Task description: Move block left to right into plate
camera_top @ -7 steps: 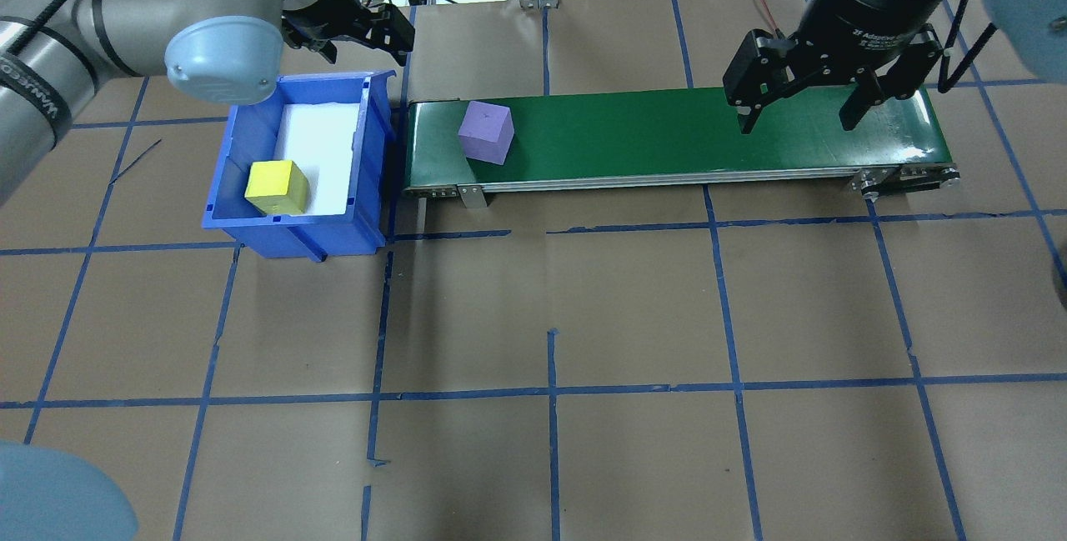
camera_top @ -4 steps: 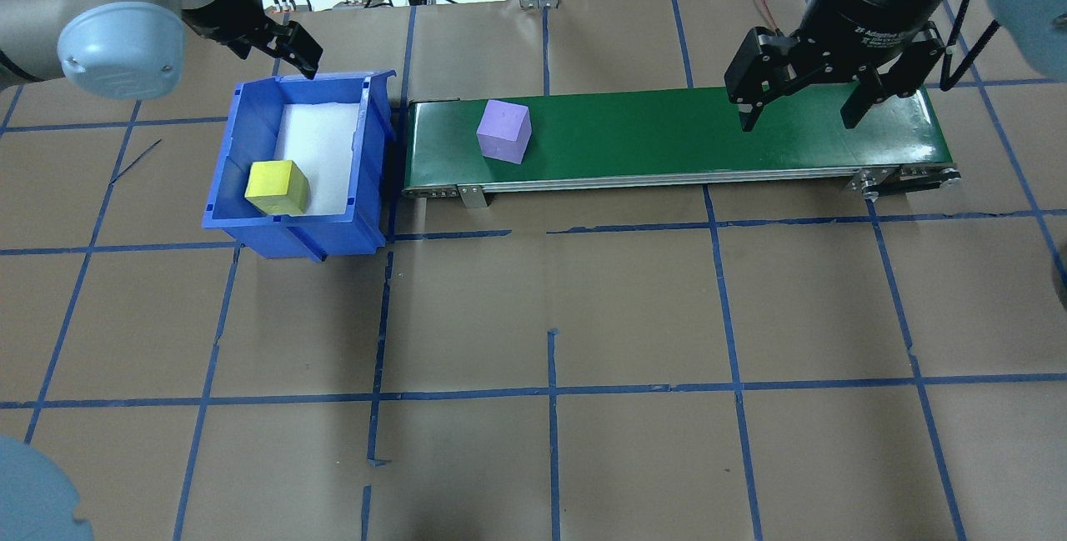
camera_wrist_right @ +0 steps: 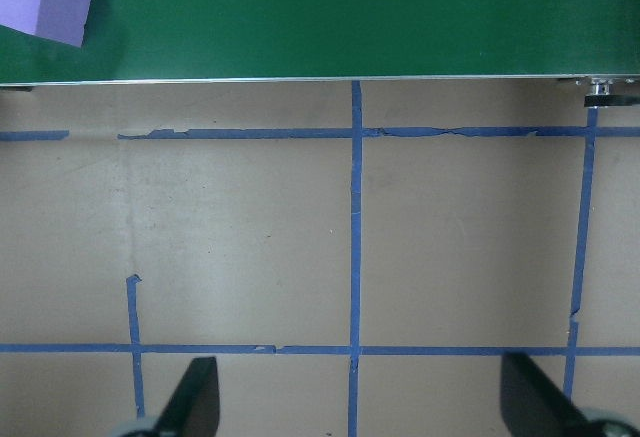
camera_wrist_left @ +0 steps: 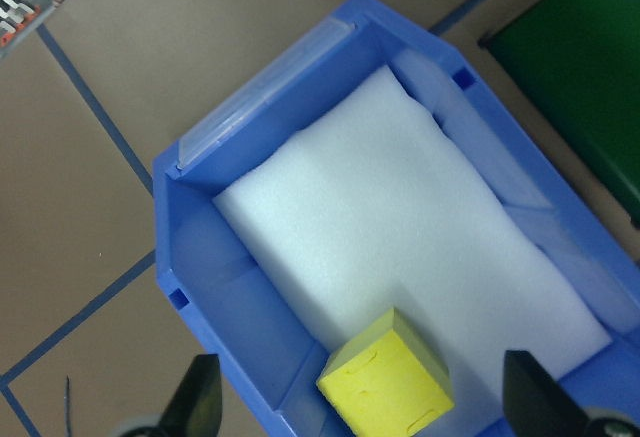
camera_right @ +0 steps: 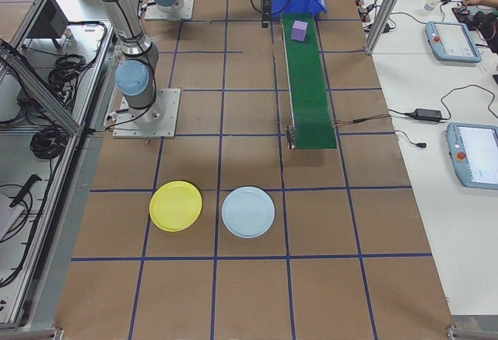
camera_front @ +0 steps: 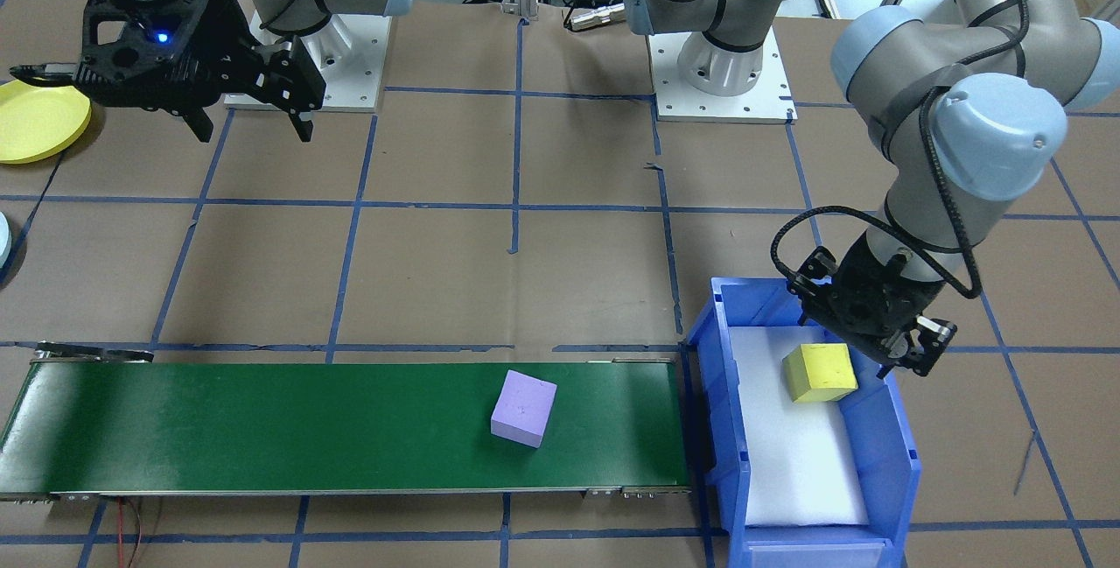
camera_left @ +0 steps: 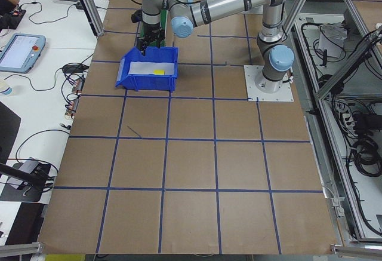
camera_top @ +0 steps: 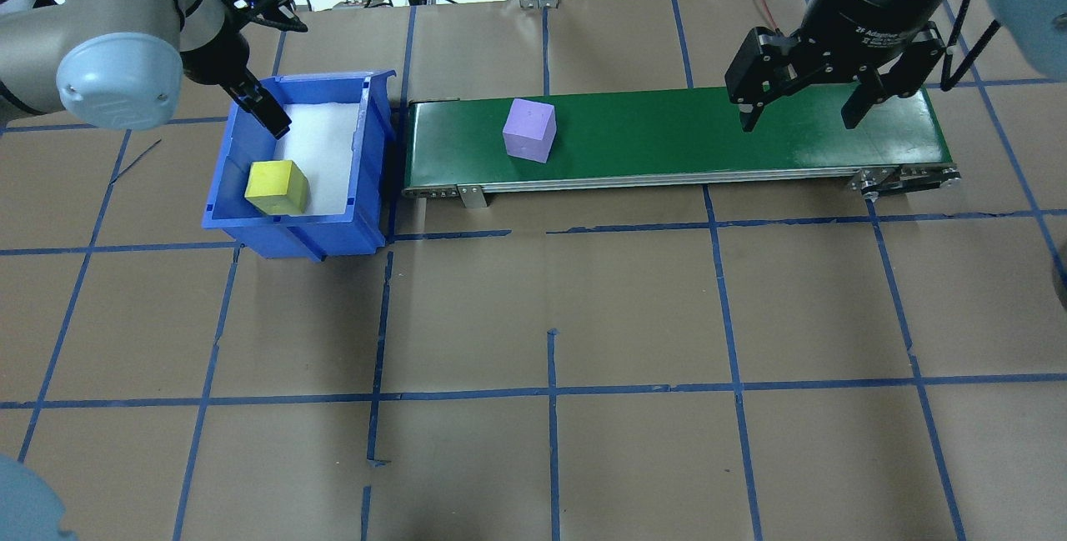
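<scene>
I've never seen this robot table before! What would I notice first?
Probably the long green conveyor belt with a purple foam cube riding on it. Beside its end sits a blue plastic bin holding a yellow foam cube, with the left hand open over it. The right hand hangs open over the table beside the belt.

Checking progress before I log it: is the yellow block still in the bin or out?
In. The yellow block sits on the white foam inside the blue bin, with the open left gripper above it.

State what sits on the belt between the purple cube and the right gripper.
Nothing: in the overhead view, bare green conveyor belt runs from the purple cube to the right gripper.
</scene>
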Robot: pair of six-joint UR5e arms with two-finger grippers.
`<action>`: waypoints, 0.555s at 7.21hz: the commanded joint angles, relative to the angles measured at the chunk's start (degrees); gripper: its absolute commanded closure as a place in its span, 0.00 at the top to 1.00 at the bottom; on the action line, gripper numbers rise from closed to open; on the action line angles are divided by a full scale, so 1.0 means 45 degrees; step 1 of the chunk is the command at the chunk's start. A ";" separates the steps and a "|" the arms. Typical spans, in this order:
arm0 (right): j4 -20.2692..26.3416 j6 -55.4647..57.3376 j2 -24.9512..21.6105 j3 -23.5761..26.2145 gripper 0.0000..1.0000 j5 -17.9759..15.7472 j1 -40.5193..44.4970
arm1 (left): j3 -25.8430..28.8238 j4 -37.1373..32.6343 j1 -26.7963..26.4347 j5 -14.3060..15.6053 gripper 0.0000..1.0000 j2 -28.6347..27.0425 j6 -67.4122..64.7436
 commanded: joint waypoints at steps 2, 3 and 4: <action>0.0000 -0.0006 0.0000 0.0001 1.00 0.0000 -0.0003 | -0.0101 0.0142 -0.0213 -0.0210 1.00 -0.0082 0.3867; 0.0000 -0.0006 0.0000 0.0001 1.00 0.0000 -0.0003 | -0.0062 0.0123 -0.0175 -0.1101 1.00 -0.0102 0.5071; 0.0000 -0.0006 0.0000 0.0020 1.00 0.0000 0.0016 | -0.0004 0.0123 -0.0039 -0.1110 0.99 -0.0257 0.6224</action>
